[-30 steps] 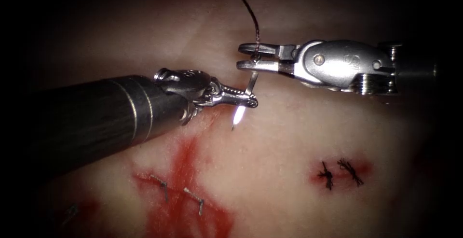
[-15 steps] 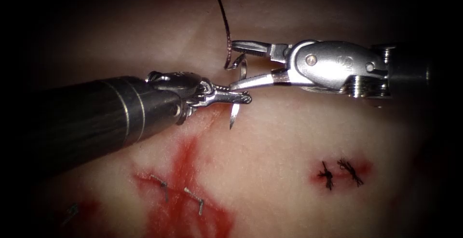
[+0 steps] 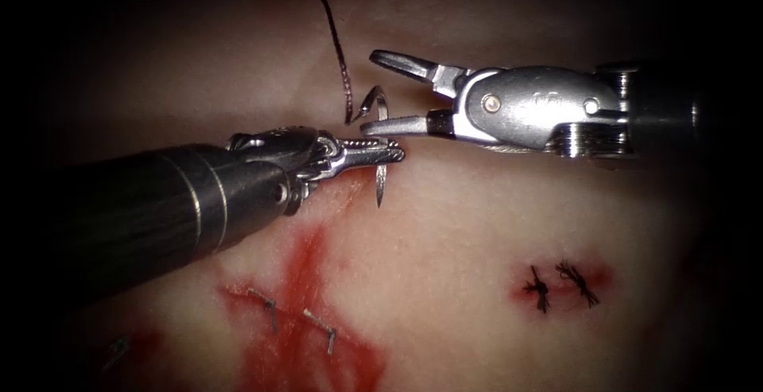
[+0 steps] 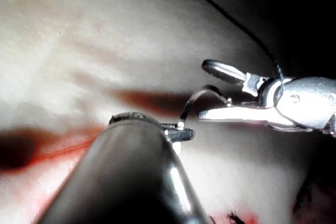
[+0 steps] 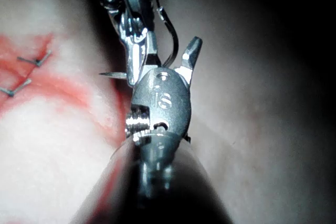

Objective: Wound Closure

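Note:
My left tool [image 3: 395,152] comes in from the left, its jaws shut on the curved needle [image 3: 381,185] near the pointed end. The needle is above the tissue [image 3: 477,225], not in it. Its point hangs down just right of the upper end of the cut [image 3: 306,257]. The needle's tail curls up between the open jaws of my right tool [image 3: 369,92], which hold nothing. Dark thread [image 3: 334,34] runs up from the tail. The left wrist view has the needle [image 4: 191,100] beside the right tool [image 4: 205,90]. In the right wrist view, the needle [image 5: 173,45] arcs by the right tool [image 5: 168,51].
Red fluid stains the tissue around the cut, where two stitches [image 3: 270,308] [image 3: 322,330] cross it lower down. Two dark knotted thread ends [image 3: 540,289] [image 3: 579,281] sit in a red patch on the right.
My right tool's jaws have opened and let go of the needle's tail end. Both tools and the needle have drifted left, and the thread has swung left with them.

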`<state>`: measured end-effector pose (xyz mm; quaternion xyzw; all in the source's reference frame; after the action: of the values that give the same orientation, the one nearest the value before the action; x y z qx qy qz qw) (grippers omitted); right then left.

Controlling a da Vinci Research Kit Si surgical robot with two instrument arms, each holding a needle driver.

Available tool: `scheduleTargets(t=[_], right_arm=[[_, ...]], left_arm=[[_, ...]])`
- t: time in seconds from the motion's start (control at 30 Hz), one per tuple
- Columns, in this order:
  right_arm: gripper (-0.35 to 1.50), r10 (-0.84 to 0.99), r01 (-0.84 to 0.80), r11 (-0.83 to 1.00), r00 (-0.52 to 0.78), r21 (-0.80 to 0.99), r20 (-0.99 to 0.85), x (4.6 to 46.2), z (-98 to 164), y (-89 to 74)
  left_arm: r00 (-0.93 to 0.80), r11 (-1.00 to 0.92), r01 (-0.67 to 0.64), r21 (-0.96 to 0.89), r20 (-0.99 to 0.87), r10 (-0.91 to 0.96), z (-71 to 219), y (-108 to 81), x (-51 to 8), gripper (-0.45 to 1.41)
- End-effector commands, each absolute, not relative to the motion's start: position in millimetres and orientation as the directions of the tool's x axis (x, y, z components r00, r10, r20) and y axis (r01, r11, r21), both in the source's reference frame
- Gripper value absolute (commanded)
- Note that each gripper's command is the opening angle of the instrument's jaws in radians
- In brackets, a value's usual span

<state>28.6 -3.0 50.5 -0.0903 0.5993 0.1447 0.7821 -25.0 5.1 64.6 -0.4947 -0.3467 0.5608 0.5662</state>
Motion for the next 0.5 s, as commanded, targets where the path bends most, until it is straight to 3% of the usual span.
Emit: scheduleTargets(t=[0.03, 0.07, 0.1, 0.5], right_arm=[[0.69, 0.103, -0.336, 0.942, 0.236, 0.018, -0.966, 29.5, 51.2, -3.0], [0.69, 0.103, -0.336, 0.942, 0.236, 0.018, -0.966, 29.5, 51.2, -3.0], [0.83, 0.074, -0.332, 0.943, 0.243, -0.011, -0.967, 29.5, 51.2, -3.0], [0.74, 0.067, -0.332, 0.943, 0.243, -0.018, -0.968, 29.4, 51.2, -3.0]], left_arm=[[0.129, -0.120, -0.292, -0.949, -0.164, 0.978, 65.1, 5.4, -25.6, -0.45], [0.129, -0.120, -0.292, -0.949, -0.164, 0.978, 65.1, 5.4, -25.6, -0.45], [0.126, -0.120, -0.295, -0.948, -0.163, 0.978, 65.0, 5.2, -25.6, -0.45], [0.118, -0.140, -0.300, -0.944, -0.182, 0.976, 64.6, 5.1, -25.5, -0.45]])
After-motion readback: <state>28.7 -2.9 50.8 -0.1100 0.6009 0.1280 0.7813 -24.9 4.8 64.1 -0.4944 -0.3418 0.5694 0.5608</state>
